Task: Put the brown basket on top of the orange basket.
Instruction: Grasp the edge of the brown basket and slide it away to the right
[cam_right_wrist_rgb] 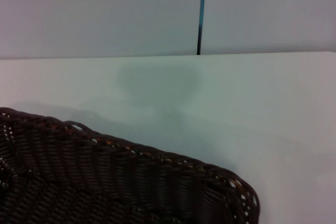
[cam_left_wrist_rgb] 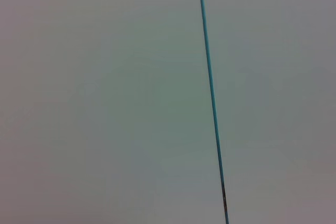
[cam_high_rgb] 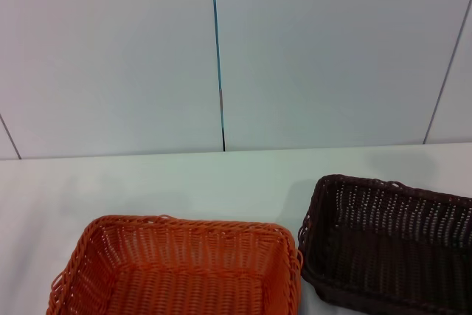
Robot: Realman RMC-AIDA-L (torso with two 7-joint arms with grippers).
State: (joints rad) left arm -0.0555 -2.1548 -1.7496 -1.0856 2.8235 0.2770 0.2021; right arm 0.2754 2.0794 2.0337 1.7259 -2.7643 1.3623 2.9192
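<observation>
The orange basket point(cam_high_rgb: 184, 271) sits on the white table at the near left in the head view, open side up and empty. The brown basket point(cam_high_rgb: 387, 245) sits beside it on the right, apart from it by a narrow gap and turned slightly. The right wrist view shows the brown basket's braided rim and far wall point(cam_right_wrist_rgb: 126, 177) close below the camera. Neither gripper shows in any view. The left wrist view shows only the wall.
The white table point(cam_high_rgb: 221, 182) reaches back to a pale panelled wall point(cam_high_rgb: 110, 57) with a dark vertical seam point(cam_high_rgb: 218, 57). The same seam shows in the left wrist view point(cam_left_wrist_rgb: 210, 87) and another in the right wrist view point(cam_right_wrist_rgb: 201, 14).
</observation>
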